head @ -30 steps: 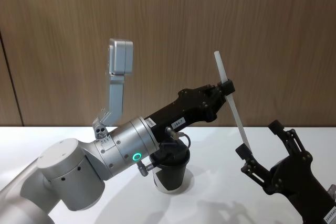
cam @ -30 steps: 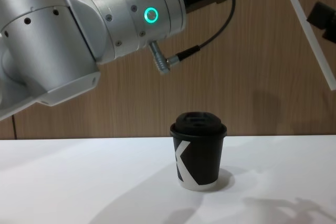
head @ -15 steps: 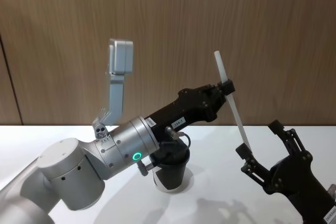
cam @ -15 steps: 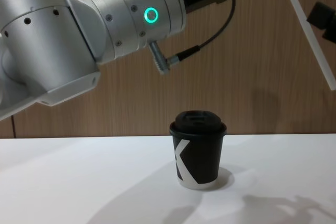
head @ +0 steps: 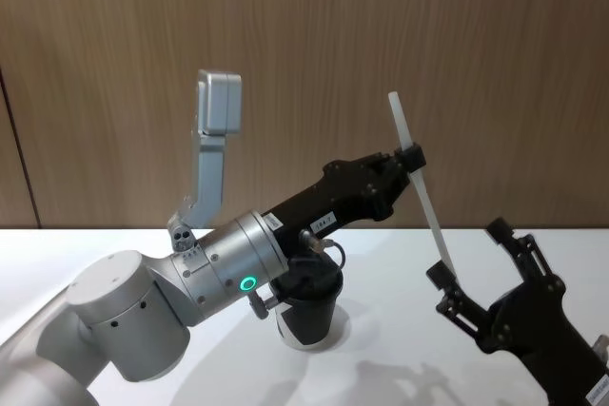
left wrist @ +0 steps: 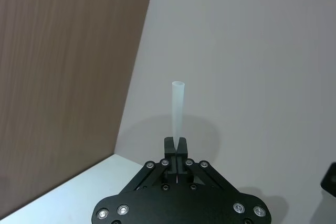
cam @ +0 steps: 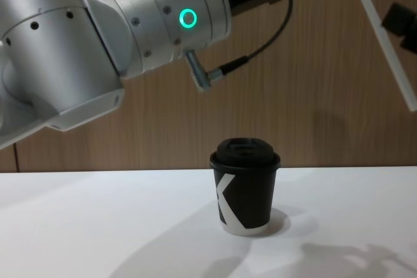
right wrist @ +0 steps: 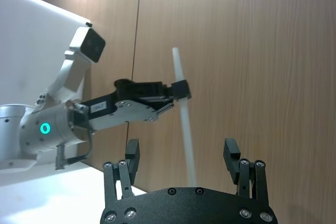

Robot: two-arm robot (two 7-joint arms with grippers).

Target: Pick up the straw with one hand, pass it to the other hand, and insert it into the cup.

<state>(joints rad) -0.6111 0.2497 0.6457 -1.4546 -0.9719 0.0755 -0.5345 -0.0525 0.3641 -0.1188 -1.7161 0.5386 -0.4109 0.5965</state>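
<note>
The white table (cam: 98,226) is lying well below both claws. The silver left arm (head: 124,320) is reaching up and across over it, and the left claw (head: 411,157) at its end is pinching the straw (head: 419,183) narrowly, a little above the straw's middle; the left wrist view is showing the two fingertips closed on it with the upper part sticking straight out beyond them (left wrist: 177,108).

The right claw (head: 466,250) is waiting lower and to the right of the left claw, with its fingers spread wide and gripping nothing. The lower end of the straw is hanging just beside its inner finger, and whether the two are touching I cannot tell. From the right wrist view the straw (right wrist: 185,119) is passing between the spread fingers, farther out.

The cup (cam: 246,190) is standing upright on the table, below the left claw and back toward that arm's wrist, with its domed lid (cam: 246,151) on.

The straw's long axis is running steeply, top leaning left, bottom pointing down and right, away from the cup. Judging by this, the handover is looking still to come, and the right claw will be needing to take the straw, swing it back over the lid and stand it nearer upright before lowering
</note>
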